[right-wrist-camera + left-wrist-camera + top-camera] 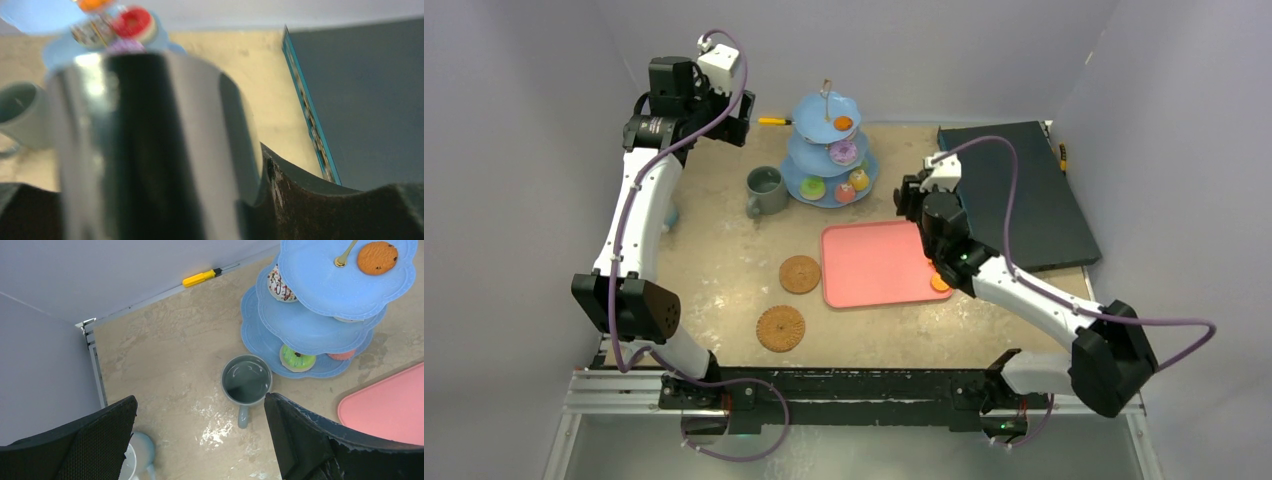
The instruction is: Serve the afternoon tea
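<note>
The blue three-tier stand (822,108) stands at the back centre and holds several small doughnuts and cupcakes; it also shows in the left wrist view (320,295). The grey-green mug (767,190) (246,379) sits just left of it. The white mug (134,460) is by the left wall, half hidden behind my left finger. Two woven coasters (800,274) (781,328) lie on the table. An orange doughnut (940,283) sits at the pink tray's right edge. My left gripper (727,112) (200,402) is open and empty, high above the mugs. My right gripper (912,205) (155,200) is part open.
The pink tray (874,262) lies right of the coasters. A dark slab (1024,195) (370,100) fills the back right. A yellow screwdriver (774,121) (202,276) lies by the back wall. Grey walls close in the left, back and right.
</note>
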Motion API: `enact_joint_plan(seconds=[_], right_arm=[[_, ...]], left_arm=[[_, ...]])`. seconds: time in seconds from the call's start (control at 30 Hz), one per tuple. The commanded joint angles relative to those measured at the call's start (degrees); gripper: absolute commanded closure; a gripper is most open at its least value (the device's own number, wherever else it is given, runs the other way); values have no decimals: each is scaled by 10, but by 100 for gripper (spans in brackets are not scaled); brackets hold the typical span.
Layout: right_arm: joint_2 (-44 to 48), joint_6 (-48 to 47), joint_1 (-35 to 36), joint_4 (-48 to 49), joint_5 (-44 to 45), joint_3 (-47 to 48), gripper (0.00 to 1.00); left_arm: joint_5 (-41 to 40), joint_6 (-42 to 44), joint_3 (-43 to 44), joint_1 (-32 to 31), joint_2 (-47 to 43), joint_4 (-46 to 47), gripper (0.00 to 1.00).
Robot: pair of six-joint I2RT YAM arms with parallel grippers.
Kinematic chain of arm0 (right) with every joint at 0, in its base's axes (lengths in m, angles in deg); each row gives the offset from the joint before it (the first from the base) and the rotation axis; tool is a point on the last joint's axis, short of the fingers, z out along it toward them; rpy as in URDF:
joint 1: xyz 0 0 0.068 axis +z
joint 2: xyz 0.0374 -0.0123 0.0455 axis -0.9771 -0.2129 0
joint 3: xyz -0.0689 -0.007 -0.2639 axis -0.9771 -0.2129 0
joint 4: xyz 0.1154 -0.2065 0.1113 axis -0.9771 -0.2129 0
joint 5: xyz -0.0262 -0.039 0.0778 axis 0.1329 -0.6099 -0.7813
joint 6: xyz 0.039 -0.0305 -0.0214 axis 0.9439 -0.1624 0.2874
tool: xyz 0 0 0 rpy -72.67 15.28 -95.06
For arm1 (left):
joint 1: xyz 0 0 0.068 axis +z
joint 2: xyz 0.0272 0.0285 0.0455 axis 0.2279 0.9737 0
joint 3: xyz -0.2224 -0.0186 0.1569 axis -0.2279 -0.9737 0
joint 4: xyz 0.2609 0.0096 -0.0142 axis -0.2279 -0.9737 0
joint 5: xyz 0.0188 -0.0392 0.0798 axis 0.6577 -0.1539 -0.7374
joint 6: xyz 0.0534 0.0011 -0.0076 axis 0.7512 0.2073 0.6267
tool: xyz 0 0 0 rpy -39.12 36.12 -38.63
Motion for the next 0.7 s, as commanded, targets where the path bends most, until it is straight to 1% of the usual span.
enact_joint_plan(seconds=[0.0, 0.2, 0.5, 0.67], right_arm=[[69, 80, -1, -62, 38, -66, 41], [117, 132, -1, -120, 54, -115, 41], [137, 178, -1, -196, 73, -136, 42], [137, 187, -1, -219, 78, -138, 42]], left_arm=[[17, -2, 23, 5, -12, 7, 1], [21, -6, 25, 5, -12, 9, 1], [23, -7, 27, 5, -6, 11, 1], [38, -14, 31, 4, -8, 13, 1]])
